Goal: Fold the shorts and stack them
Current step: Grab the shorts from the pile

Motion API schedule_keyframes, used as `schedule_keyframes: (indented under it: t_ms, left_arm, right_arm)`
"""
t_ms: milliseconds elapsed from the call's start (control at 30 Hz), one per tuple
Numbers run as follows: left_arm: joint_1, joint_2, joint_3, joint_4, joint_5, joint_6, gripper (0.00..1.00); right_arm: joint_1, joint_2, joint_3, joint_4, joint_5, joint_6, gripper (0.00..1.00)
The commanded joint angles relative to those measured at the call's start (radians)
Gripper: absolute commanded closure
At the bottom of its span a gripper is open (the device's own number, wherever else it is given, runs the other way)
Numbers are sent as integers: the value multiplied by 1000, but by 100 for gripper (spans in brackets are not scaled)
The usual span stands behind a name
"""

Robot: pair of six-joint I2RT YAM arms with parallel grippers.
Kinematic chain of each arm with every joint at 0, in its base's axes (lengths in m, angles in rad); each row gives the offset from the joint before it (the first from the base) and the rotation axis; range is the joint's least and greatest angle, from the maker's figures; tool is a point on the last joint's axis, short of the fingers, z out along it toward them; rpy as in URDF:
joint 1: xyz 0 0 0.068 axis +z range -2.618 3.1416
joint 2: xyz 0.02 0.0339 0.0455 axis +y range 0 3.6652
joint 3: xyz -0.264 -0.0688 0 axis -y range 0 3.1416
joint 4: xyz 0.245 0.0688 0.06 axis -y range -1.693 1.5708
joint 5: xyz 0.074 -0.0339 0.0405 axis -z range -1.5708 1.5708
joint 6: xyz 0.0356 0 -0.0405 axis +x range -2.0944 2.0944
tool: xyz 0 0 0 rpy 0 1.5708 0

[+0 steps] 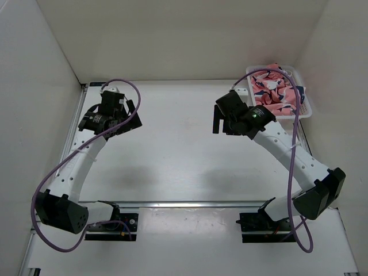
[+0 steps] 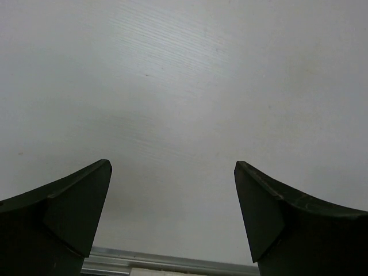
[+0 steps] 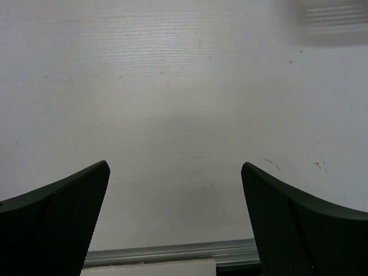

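The coral-pink shorts (image 1: 275, 92), printed with navy and white shapes, lie bunched in a white mesh basket (image 1: 307, 110) at the far right corner of the table. My right gripper (image 1: 218, 119) is open and empty above the table, left of the basket and apart from the shorts. In the right wrist view (image 3: 175, 172) its jaws stand wide apart over bare white surface. My left gripper (image 1: 131, 118) is open and empty at the far left. In the left wrist view (image 2: 172, 172) its jaws are also wide apart with nothing between them. No shorts show in either wrist view.
White walls close in the table at the back and both sides. A metal rail (image 1: 75, 123) runs along the left edge and another (image 1: 190, 204) across the front by the arm bases. A purple cable (image 1: 293, 138) loops along each arm.
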Motion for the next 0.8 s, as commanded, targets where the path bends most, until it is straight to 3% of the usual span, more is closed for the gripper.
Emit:
schedule_keyframes:
  t_ms: [0, 133, 233, 267, 433, 533, 567, 767]
  left_arm:
    - [-12, -66, -25, 38, 91, 48, 1]
    - [-12, -79, -37, 48, 124, 48, 1]
    - [-33, -69, -46, 69, 190, 63, 1]
    - [-33, -57, -46, 69, 207, 63, 1]
    - [-76, -36, -46, 80, 178, 85, 1]
    - [-76, -16, -25, 89, 169, 97, 1]
    - [-76, -16, -14, 89, 169, 97, 1]
    - [-76, 59, 24, 89, 93, 51, 1]
  right_arm:
    - [-15, -13, 5, 19, 30, 12, 0]
    - [-70, -3, 28, 29, 30, -30, 0]
    - [-216, -3, 56, 69, -46, -64, 4]
    - [-320, 7, 77, 83, -81, -73, 6]
    - [-627, 127, 180, 161, -321, -75, 9]
    - [-770, 321, 307, 170, -364, -49, 4]
    - [-788, 364, 341, 171, -364, -37, 1]
    - [-882, 737, 698, 103, -373, -15, 1]
